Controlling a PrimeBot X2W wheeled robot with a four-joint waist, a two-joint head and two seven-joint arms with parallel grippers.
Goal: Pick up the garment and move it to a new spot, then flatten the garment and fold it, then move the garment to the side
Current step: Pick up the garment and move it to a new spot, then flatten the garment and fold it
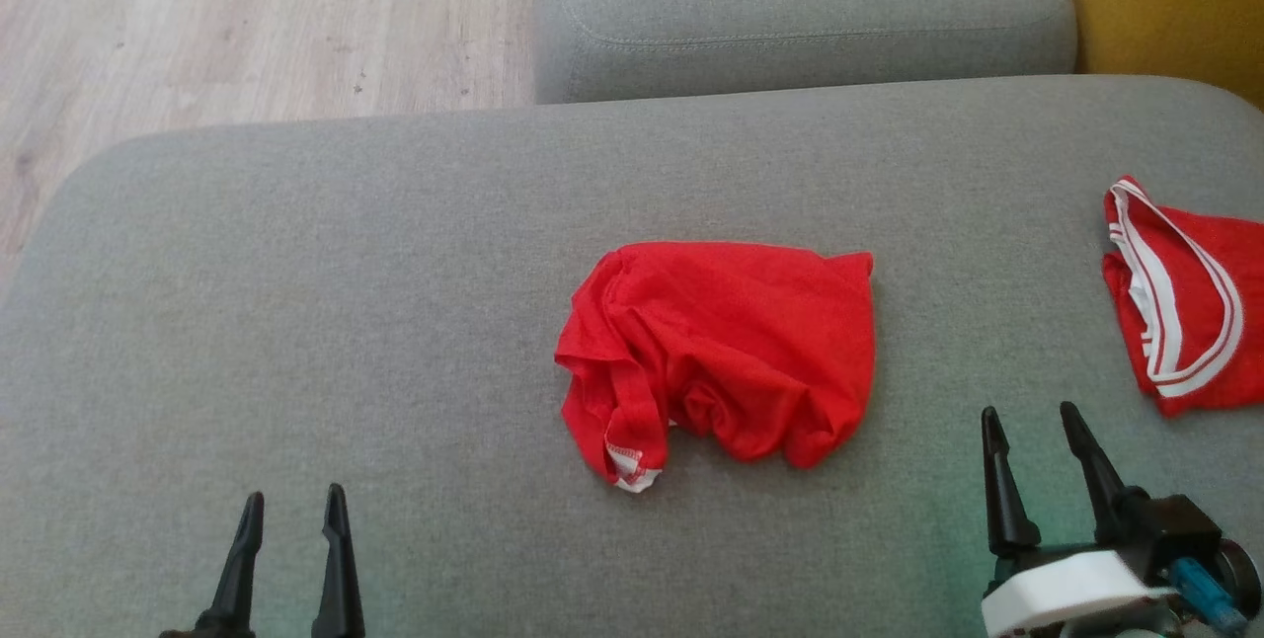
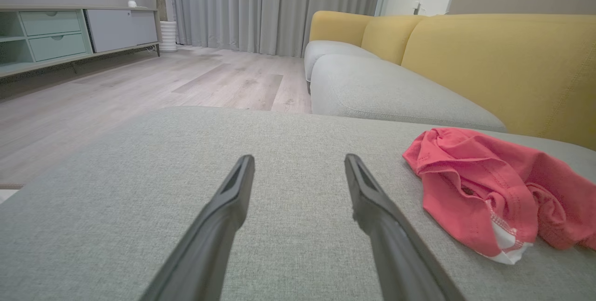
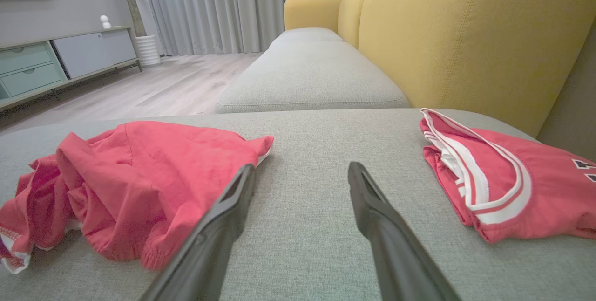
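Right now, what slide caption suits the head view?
Open left gripper and open right gripper face a crumpled red garment on the grey cushion; a white-trimmed red jersey lies apart.

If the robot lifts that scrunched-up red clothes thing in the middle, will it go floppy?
Probably floppy: the red garment lies in soft wrinkled folds. It looks thin, so probably light. Pushed, it may bunch on the woven cushion.

Unreadable: dark print cut off on folded jersey.
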